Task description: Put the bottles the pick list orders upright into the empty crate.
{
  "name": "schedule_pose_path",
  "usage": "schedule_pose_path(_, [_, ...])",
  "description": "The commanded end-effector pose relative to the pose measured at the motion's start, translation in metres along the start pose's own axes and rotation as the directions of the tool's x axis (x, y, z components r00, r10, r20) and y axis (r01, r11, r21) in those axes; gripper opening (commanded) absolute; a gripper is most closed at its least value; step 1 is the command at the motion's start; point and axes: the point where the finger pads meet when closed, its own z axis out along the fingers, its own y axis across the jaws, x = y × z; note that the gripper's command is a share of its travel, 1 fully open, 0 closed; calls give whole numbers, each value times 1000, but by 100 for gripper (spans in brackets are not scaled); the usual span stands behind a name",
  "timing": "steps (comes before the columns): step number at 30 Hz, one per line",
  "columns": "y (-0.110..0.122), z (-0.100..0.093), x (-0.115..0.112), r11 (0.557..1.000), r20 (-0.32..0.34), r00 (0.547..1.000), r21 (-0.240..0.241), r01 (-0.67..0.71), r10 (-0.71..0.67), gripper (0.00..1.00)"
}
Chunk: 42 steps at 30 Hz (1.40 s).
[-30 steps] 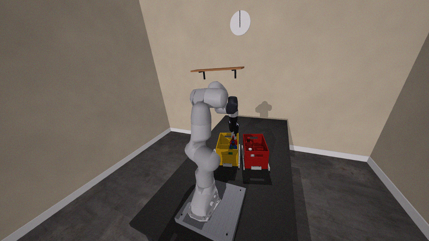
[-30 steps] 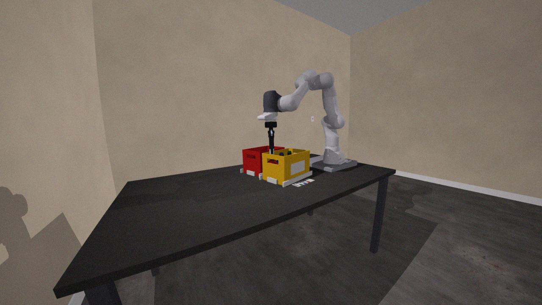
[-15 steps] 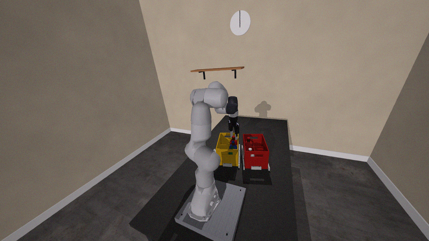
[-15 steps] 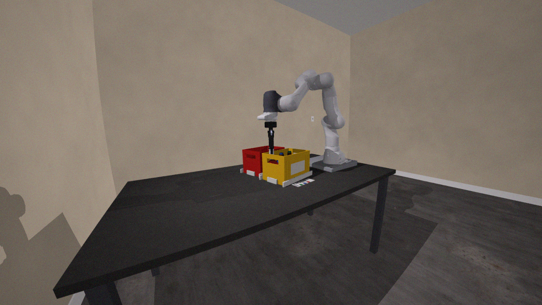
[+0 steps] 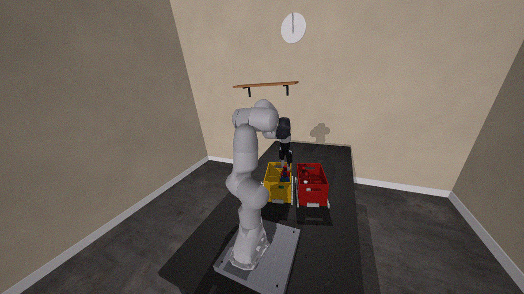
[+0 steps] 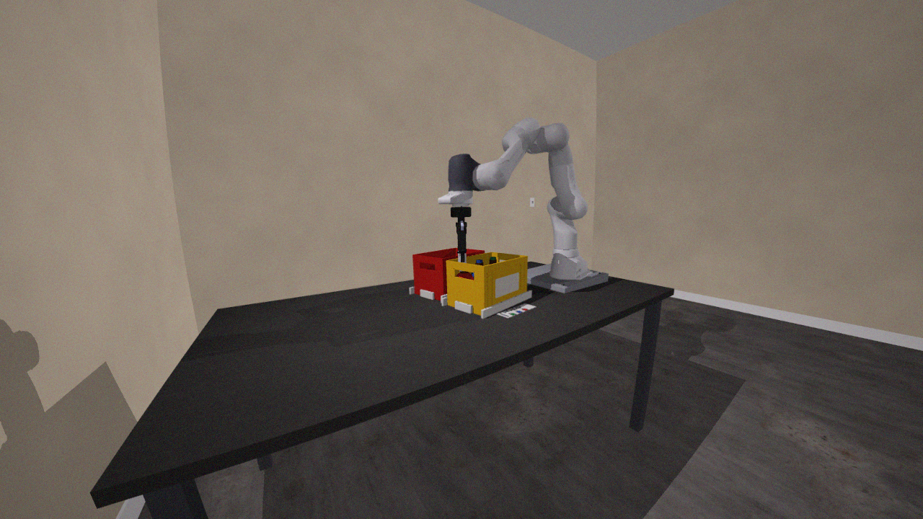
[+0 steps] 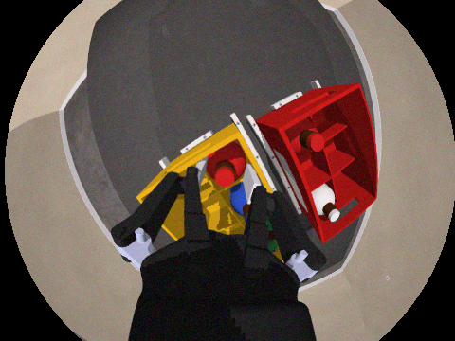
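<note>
My gripper (image 5: 285, 164) (image 6: 461, 258) (image 7: 226, 168) is open, its fingertips apart on both sides of the neck of a red-labelled bottle (image 7: 237, 158) in the yellow crate (image 5: 273, 193) (image 6: 466, 290) (image 7: 204, 146). That bottle stands in a corner cell. A blue-labelled bottle (image 7: 238, 198) (image 6: 479, 262) and a green one (image 7: 272, 243) (image 6: 492, 259) stand in the same row. In the red crate (image 5: 313, 197) (image 6: 427, 280) (image 7: 303, 112) stand a red-capped bottle (image 5: 303, 169) (image 7: 315, 141) and a white one (image 5: 305, 182) (image 7: 323, 196). The pick list (image 6: 516, 311) shows small coloured marks, too small to read.
Both crates look level, side by side with a narrow gap. Low white guide strips (image 6: 507, 303) (image 7: 256, 153) edge them. The arm's base plate (image 5: 278, 256) (image 6: 567, 281) is on the near side in the top view. A wooden shelf (image 5: 266, 84) hangs on the wall behind.
</note>
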Motion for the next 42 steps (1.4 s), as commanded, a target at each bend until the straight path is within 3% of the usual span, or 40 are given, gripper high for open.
schedule_pose_path(1, [-2, 0, 0, 1000, -3, 1000, 1, 0, 0, 38])
schedule_pose_path(32, [-2, 0, 0, 1000, -3, 1000, 1, 0, 0, 38])
schedule_pose_path(42, [-2, -21, 0, 1000, -3, 1000, 1, 0, 0, 38])
